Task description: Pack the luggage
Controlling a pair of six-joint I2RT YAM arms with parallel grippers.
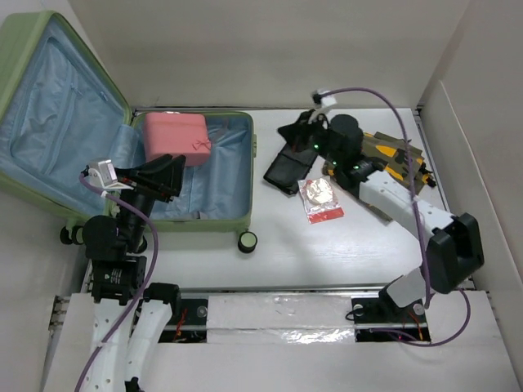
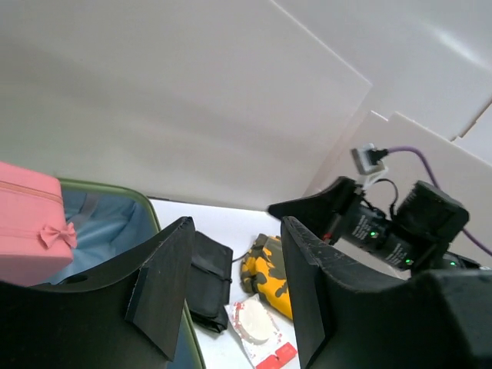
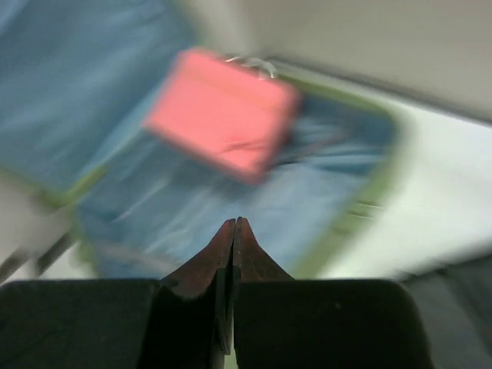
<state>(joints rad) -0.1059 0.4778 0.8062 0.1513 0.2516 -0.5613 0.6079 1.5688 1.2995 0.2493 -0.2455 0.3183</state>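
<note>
The pale green suitcase lies open at the left, its lid propped up and its lining light blue. A small pink case sits in the far part of the base. My left gripper is open and empty, above the base just near of the pink case. My right gripper hovers over a black pouch right of the suitcase. In the right wrist view it is shut and empty, facing the blurred suitcase and pink case.
A yellow-and-black bag lies at the far right, partly under my right arm. A clear packet with a white round item and red label lies near of the pouch. The left wrist view shows the pouch, bag and packet. White walls enclose the table.
</note>
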